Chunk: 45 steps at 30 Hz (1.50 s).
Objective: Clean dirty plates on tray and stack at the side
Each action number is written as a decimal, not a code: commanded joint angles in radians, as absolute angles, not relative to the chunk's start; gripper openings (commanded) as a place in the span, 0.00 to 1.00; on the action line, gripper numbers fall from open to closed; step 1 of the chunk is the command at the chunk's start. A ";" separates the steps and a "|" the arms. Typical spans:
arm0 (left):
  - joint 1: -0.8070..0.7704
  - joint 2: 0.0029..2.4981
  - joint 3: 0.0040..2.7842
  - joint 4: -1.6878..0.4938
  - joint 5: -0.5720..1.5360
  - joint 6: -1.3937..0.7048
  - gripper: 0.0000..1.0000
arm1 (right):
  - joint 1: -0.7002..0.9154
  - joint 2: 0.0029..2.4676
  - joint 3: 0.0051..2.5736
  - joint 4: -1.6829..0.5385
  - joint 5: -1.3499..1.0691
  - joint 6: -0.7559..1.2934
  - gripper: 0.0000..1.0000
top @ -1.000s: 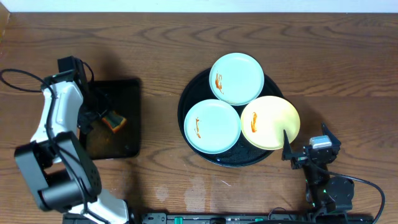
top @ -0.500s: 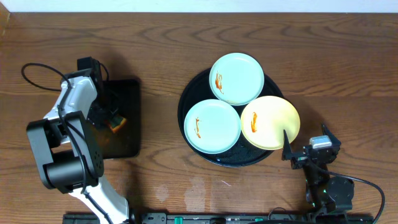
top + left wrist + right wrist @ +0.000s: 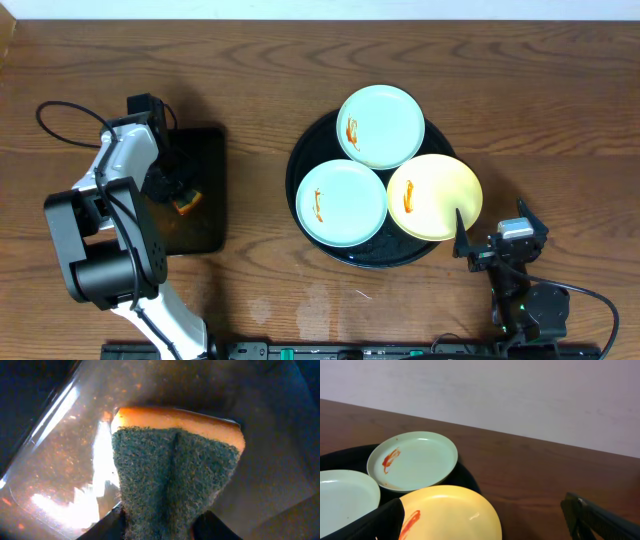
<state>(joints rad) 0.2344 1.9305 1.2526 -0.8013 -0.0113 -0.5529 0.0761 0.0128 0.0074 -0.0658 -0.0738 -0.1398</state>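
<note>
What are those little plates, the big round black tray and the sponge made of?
The plates look like plastic or melamine: flat pastel colour, soft sheen, thin rims; glazed ceramic is possible. The round tray seems to be glossy black plastic or lacquer, judging by its faint reflections. The sponge is orange foam topped with a coarse, fibrous dark-green scouring pad.

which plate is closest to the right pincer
The pale yellow plate, on the tray's right side, just beside the open right pincer. Both mint-blue plates sit farther left.
</note>
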 commanded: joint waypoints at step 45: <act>0.232 1.651 1.316 -0.896 0.012 -0.405 0.07 | 0.084 0.010 0.006 -0.051 -0.056 -0.146 0.99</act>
<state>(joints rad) 0.2344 1.5986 1.3674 -0.8894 -0.0231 -0.4179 0.0761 0.0128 0.0074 -0.0620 -0.0734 -0.1398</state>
